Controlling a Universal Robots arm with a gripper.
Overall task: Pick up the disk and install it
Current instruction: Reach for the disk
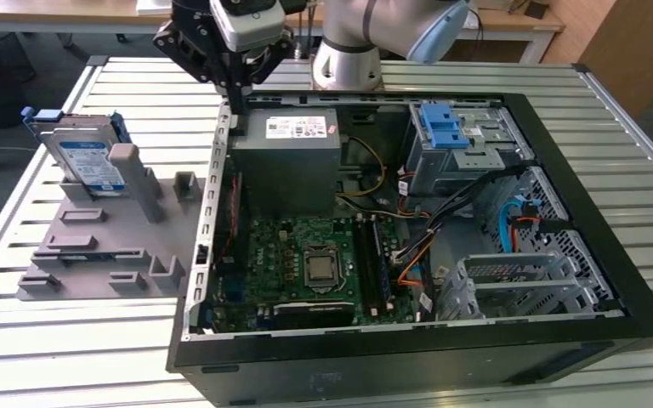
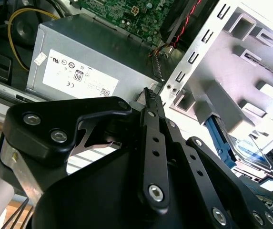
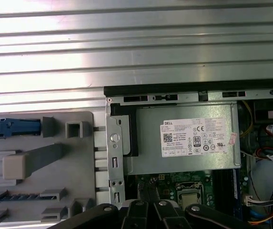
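Disk (image 1: 86,160) stood upright in the grey fixture (image 1: 77,255) on the slatted worktop (image 1: 627,127), at the exterior view's left of the open computer case (image 1: 417,348). We saw the gripper (image 1: 235,100) above the case's far left wall, beside the power supply (image 1: 292,174). Its fingers were closed together, empty, well apart from the disk.

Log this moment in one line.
gripper: shut, empty, above case wall by power supply | disk: standing in grey holder, untouched
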